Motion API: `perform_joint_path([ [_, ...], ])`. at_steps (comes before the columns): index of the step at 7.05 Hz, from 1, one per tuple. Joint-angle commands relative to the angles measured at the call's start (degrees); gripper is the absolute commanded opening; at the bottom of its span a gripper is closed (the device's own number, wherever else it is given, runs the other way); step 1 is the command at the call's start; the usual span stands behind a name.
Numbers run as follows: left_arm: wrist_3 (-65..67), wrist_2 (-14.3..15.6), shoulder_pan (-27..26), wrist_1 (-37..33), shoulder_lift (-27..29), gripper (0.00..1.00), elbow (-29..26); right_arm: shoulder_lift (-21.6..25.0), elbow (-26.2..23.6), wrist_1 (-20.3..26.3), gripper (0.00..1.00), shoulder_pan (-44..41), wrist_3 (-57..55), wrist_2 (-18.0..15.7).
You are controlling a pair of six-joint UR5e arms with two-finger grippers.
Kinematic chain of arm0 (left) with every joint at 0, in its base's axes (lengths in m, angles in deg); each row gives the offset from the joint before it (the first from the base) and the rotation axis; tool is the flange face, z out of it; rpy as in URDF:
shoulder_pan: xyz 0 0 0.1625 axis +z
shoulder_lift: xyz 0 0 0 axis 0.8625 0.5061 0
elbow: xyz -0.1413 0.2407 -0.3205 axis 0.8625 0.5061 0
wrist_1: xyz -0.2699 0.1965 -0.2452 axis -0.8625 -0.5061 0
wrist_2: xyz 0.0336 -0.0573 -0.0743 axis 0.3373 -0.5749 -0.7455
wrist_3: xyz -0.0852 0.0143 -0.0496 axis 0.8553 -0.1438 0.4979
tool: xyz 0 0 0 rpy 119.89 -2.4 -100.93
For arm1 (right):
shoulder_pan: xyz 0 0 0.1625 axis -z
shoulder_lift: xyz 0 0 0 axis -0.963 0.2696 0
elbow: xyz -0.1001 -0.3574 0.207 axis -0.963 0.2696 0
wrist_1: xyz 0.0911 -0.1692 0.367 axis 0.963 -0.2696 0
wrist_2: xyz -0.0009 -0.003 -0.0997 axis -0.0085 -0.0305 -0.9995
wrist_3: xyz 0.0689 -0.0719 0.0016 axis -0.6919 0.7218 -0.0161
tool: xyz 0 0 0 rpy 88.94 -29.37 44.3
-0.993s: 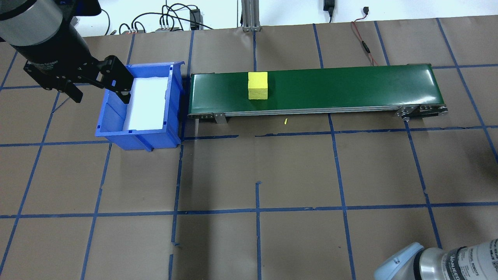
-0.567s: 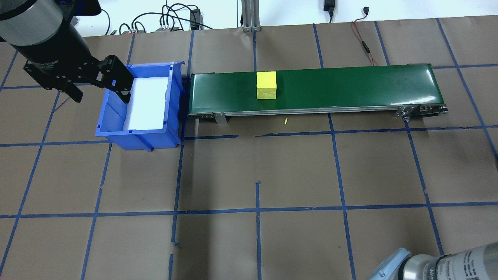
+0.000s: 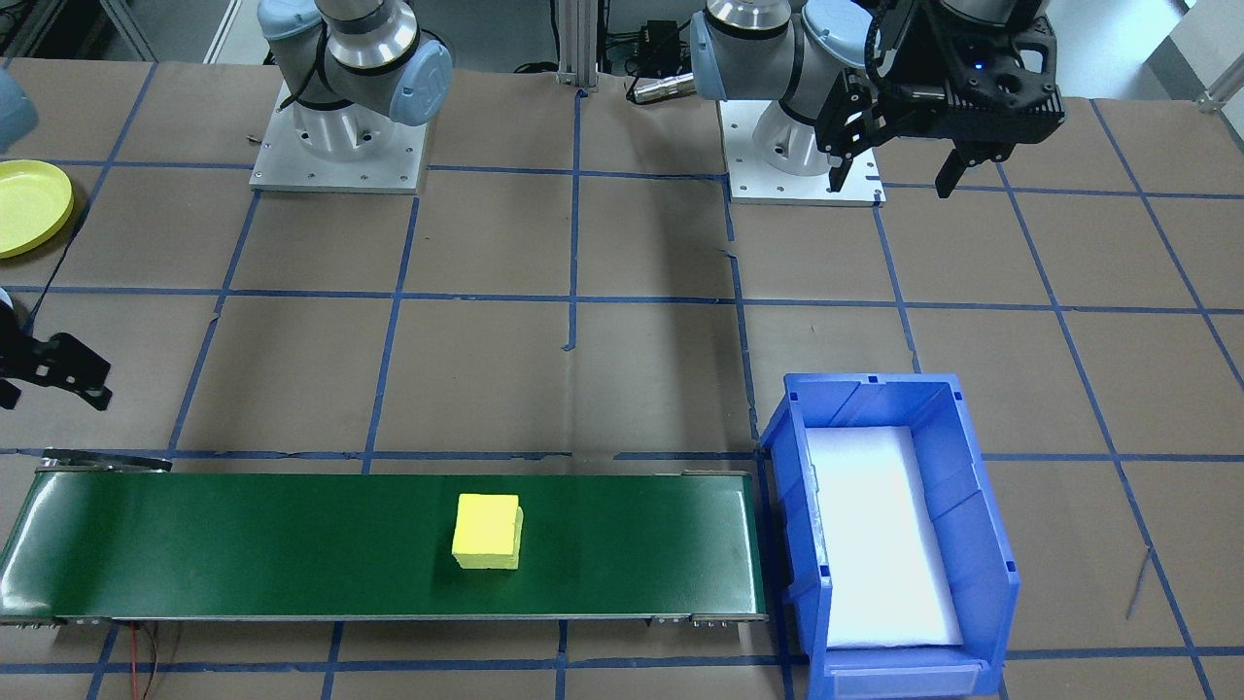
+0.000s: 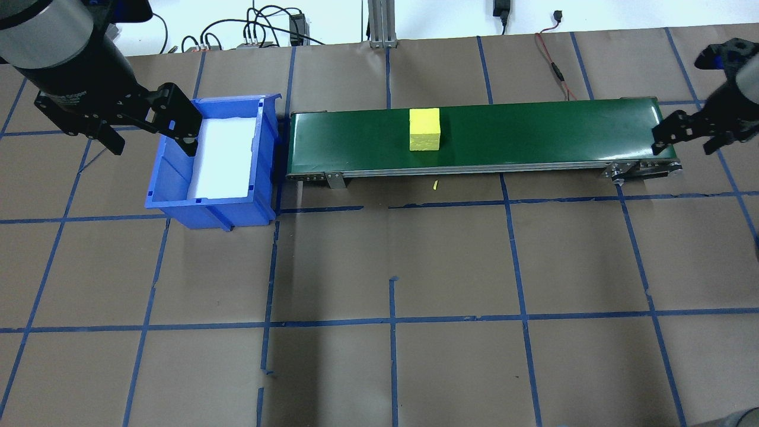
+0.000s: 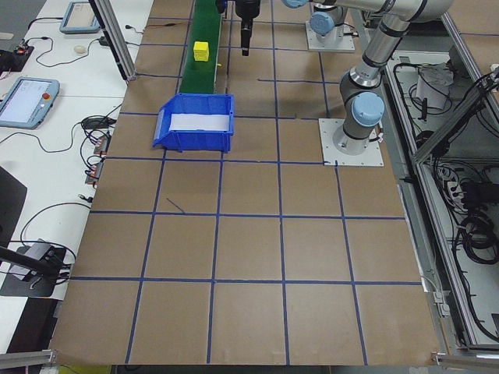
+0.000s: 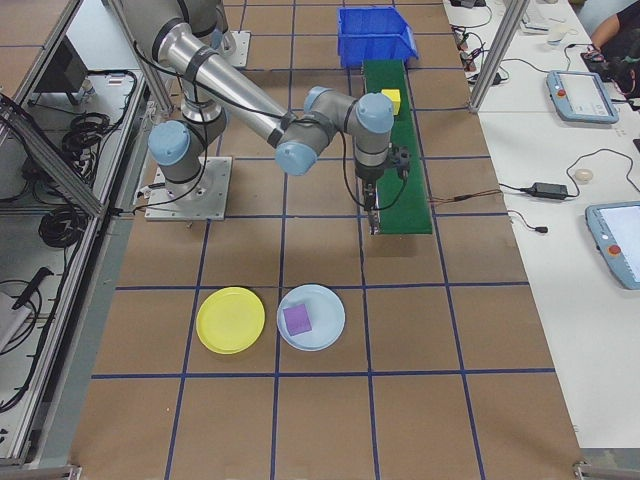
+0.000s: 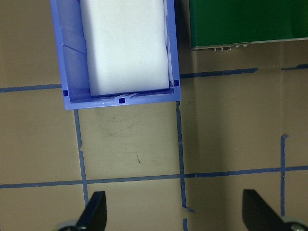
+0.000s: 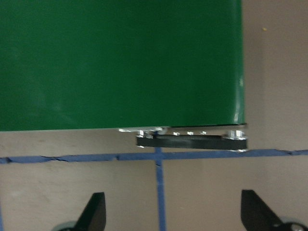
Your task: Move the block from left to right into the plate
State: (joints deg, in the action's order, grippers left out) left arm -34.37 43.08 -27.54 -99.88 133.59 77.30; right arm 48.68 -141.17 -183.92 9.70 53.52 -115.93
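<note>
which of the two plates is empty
The yellow plate is empty. The pale blue plate right beside it, on the side nearer the conveyor, already holds a purple block.

The yellow block (image 4: 424, 129) has slid further right along the green belt (image 4: 533, 133). The right gripper (image 4: 688, 139) has come in over the belt's right end.

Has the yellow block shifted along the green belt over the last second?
Yes. The yellow block has travelled rightward in the overhead view along the conveyor belt, farther from the blue bin, which stayed put.
</note>
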Motion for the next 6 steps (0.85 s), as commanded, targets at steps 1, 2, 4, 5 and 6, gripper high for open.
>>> perform_joint_path([
  [1, 0.0, 0.0, 0.0, 0.0, 0.0, 1.00, 0.0, -0.5, 1.4, -0.7, 1.00, -9.7, -15.1, 6.1],
  [2, 0.0, 0.0, 0.0, 0.0, 0.0, 1.00, 0.0, -2.1, 4.1, -0.8, 1.00, -12.7, -20.3, 9.6],
  [4, 0.0, 0.0, 0.0, 0.0, 0.0, 1.00, 0.1, -6.4, 6.9, -1.0, 1.00, -16.3, -26.6, 15.6],
  [5, 0.0, 0.0, 0.0, 0.0, 0.0, 1.00, 0.1, -6.7, 6.8, -1.0, 1.00, -16.6, -28.4, 16.4],
  [6, 0.0, 0.0, 0.0, 0.1, 0.0, 1.00, 0.1, -7.0, 6.7, -1.0, 1.00, -16.7, -28.6, 16.5],
])
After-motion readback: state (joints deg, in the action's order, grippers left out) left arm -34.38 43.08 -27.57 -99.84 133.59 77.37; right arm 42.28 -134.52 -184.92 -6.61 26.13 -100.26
